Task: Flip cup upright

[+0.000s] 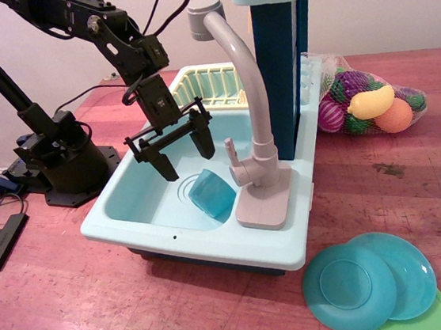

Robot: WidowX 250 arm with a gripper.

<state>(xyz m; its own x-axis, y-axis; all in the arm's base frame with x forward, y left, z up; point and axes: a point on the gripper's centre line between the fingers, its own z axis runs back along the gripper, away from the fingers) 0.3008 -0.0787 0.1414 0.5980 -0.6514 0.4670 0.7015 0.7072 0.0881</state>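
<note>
Gripper [181, 149] hangs above the toy sink [125, 194], jaws apart, holding nothing | cup [211, 194] lies tipped in the basin, at 4 o'clock from the gripper, near the faucet [247, 104] base | risk: a descent may snag the faucet or push the cup against the wall.

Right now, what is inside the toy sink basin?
Inside the sink basin lies only the teal cup, tipped near the faucet base. The open pincer hangs above it. The faucet base hides the basin's right edge.
</note>
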